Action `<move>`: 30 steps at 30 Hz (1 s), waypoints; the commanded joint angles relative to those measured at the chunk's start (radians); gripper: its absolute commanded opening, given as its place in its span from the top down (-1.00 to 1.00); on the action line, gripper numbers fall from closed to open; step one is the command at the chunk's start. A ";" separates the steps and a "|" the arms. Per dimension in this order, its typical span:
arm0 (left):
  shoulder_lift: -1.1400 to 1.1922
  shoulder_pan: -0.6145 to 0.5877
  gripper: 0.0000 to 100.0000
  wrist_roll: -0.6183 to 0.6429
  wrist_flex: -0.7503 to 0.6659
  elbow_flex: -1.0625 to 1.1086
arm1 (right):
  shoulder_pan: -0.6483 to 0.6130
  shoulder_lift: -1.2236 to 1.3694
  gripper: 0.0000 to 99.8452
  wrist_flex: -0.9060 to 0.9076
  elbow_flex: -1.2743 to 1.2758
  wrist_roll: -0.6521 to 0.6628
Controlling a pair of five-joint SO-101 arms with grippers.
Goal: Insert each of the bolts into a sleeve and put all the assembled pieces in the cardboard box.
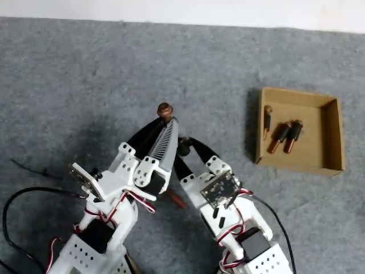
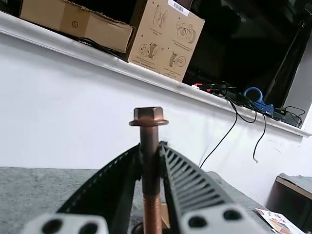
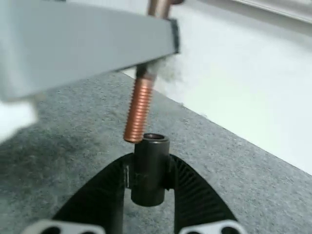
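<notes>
right gripper clamped on 1 upright sleeve | bolt threaded tip just beside sleeve's open top

Copper-brown bolt, head and thread alike. Matt black sleeve. Black fingers: right gripper; one black finger and one light grey, ribbed finger: left gripper. White arms; wires red, white and black. Table cover flecked grey, felt-like. Tan cardboard box. Three pieces inside it, each black with copper ends. Wall plain white.
</notes>
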 commanded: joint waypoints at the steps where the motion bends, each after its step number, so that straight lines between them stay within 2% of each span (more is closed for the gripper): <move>1: -0.030 -0.031 0.99 -0.005 -0.011 0.019 | -0.039 -0.013 0.99 0.004 0.131 0.012; 11: -0.030 -0.077 0.99 -0.005 -0.011 0.015 | -0.048 -0.013 0.99 0.001 0.131 0.012; 21: -0.022 -0.071 0.99 0.003 -0.003 0.018 | -0.071 -0.013 0.99 0.004 0.137 0.014; 30: -0.022 -0.039 0.99 0.003 0.110 0.019 | -0.031 -0.013 0.99 -0.002 0.131 0.014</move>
